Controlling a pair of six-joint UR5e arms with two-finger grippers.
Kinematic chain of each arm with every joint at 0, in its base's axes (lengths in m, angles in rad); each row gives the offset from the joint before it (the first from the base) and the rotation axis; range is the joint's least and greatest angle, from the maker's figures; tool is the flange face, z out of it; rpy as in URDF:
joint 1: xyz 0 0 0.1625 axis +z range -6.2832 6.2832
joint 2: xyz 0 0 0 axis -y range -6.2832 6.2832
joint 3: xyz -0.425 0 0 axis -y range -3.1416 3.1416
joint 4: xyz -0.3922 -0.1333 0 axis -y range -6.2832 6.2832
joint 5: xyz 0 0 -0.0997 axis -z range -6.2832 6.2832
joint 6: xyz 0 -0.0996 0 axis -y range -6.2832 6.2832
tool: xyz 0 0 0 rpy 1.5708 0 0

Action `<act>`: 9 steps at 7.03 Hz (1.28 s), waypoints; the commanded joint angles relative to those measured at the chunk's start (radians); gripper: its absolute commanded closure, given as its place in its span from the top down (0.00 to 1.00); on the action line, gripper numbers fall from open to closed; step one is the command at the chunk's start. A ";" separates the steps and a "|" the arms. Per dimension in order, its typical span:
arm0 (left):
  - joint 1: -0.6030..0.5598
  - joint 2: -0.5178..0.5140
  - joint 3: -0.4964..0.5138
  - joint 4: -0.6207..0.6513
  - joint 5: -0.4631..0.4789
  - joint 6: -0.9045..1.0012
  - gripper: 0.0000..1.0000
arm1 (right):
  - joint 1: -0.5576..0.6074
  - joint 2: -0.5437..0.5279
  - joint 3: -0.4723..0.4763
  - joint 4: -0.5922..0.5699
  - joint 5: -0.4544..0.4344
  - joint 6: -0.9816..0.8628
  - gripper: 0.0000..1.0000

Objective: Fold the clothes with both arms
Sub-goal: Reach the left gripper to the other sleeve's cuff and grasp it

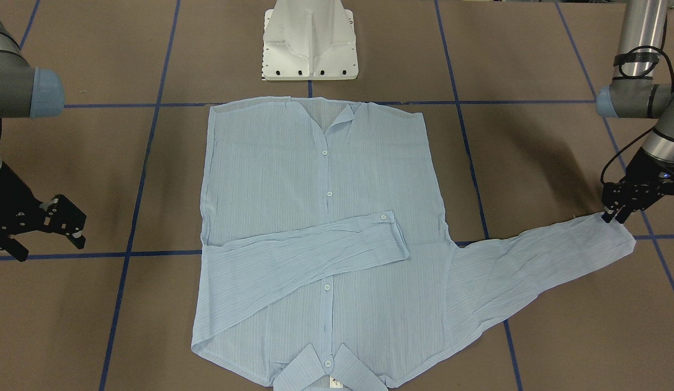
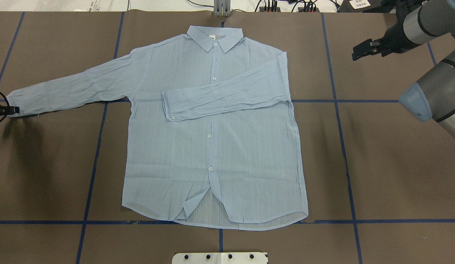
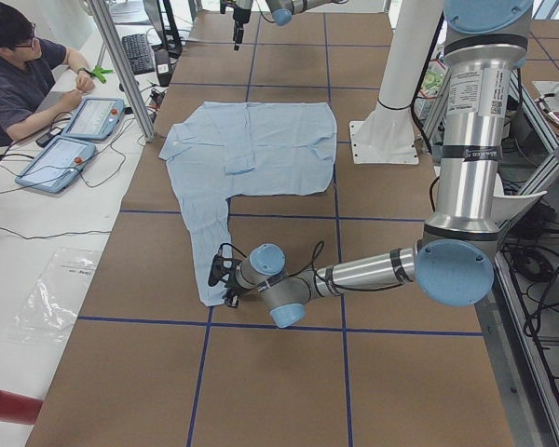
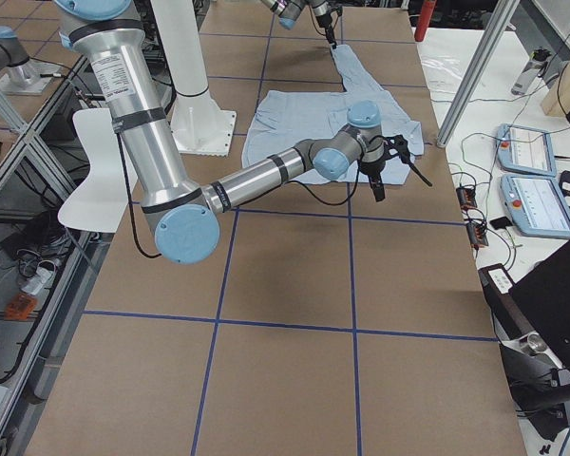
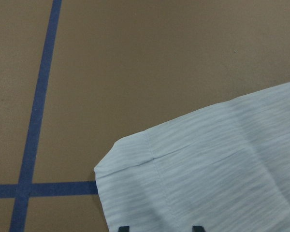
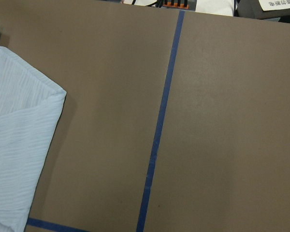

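Note:
The pale-blue shirt (image 2: pixel 212 146) lies flat and front up, collar (image 2: pixel 214 38) at the far side from the robot. One sleeve (image 2: pixel 227 97) is folded across the chest. The other sleeve (image 2: pixel 77 88) stretches out toward my left side. My left gripper (image 1: pixel 612 218) is low at that sleeve's cuff (image 1: pixel 613 233), at the overhead view's left edge (image 2: pixel 13 109). The left wrist view shows the cuff (image 5: pixel 183 164) beneath two parted fingertips (image 5: pixel 198 228), and the gripper is closing. My right gripper (image 1: pixel 49 239) is open and empty, off the shirt beyond the folded side (image 2: pixel 355 52).
The white pedestal base (image 1: pixel 309 43) stands by the shirt's hem. Blue tape lines (image 2: pixel 341 110) grid the brown table. In the exterior left view an operator (image 3: pixel 19 74) sits by the table with control tablets (image 3: pixel 61 158). The same tablets (image 4: pixel 527 152) show in the exterior right view.

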 commanded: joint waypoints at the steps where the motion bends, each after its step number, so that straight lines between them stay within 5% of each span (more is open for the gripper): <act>1: 0.000 0.006 -0.007 -0.005 -0.008 0.007 0.37 | 0.000 0.000 -0.002 0.000 -0.001 0.001 1.00; 7: 0.002 0.030 -0.010 -0.010 -0.008 0.039 0.43 | 0.000 -0.015 -0.002 0.002 -0.003 0.007 1.00; 8: 0.002 0.030 -0.010 -0.010 -0.010 0.039 0.39 | 0.000 -0.015 -0.002 0.002 -0.003 0.007 1.00; 9: 0.002 0.030 -0.010 -0.011 -0.010 0.037 0.18 | 0.000 -0.017 -0.002 0.002 -0.004 0.007 1.00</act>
